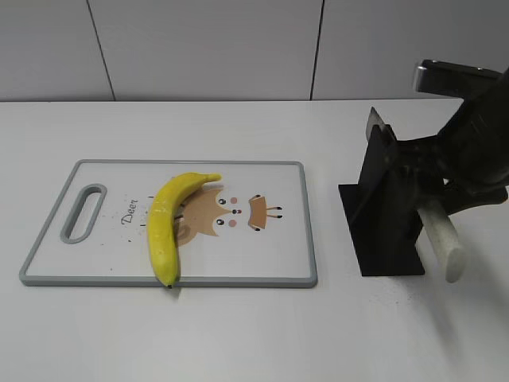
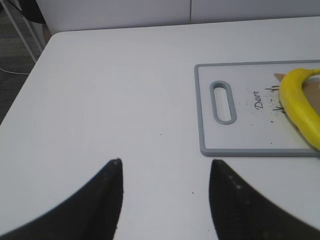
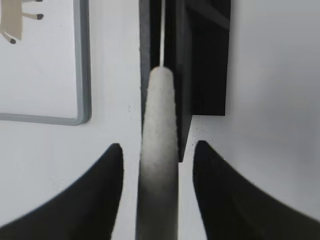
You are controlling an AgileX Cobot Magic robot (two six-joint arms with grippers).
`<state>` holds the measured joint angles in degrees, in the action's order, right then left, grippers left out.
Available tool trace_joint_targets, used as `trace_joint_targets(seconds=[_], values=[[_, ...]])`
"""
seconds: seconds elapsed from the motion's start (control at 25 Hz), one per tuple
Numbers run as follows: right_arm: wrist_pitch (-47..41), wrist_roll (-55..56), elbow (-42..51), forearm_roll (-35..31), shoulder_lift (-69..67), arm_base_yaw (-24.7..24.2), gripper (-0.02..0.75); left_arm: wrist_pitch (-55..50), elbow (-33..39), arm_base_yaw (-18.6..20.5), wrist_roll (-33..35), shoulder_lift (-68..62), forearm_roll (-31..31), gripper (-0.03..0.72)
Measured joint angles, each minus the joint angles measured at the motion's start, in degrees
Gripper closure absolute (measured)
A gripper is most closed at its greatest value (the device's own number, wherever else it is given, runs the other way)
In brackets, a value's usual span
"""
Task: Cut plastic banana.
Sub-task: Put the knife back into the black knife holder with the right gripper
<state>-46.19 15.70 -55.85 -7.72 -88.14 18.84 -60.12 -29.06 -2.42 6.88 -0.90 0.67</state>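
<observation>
The plastic banana (image 1: 165, 224) is whole and bright yellow. It lies curved on the white, grey-rimmed cutting board (image 1: 103, 259), with its near tip at the board's front edge. It also shows in the left wrist view (image 2: 300, 102), on the board (image 2: 240, 142). A knife with a white handle (image 1: 442, 235) sits in a black stand (image 1: 380, 208) to the right of the board. My right gripper (image 3: 157, 147) is open, with a finger on each side of the handle (image 3: 159, 115) and small gaps between. My left gripper (image 2: 165, 162) is open and empty over bare table, left of the board.
The knife's thin blade (image 3: 162, 30) runs into the stand's slot (image 3: 200, 60). The board's corner (image 3: 82, 100) lies just left of the stand. The table's left edge and a dark floor show in the left wrist view (image 2: 15, 85). A white wall stands behind the table.
</observation>
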Motion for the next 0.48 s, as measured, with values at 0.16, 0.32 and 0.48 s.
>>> trace_joint_targets(seconds=[0.16,0.32,0.48], values=[[0.1,-0.7,-0.8,0.6,0.0,0.0,0.21,0.0,0.0,0.0,0.0,0.0,0.0,0.161],[-1.7,-2.3,-4.4,0.6,0.0,0.0,0.172,0.0,0.0,0.0,0.0,0.0,0.0,0.161],[-8.0,-6.7,-7.6,0.6,2.0,0.0,0.167,0.0,0.0,0.0,0.0,0.0,0.0,0.161]])
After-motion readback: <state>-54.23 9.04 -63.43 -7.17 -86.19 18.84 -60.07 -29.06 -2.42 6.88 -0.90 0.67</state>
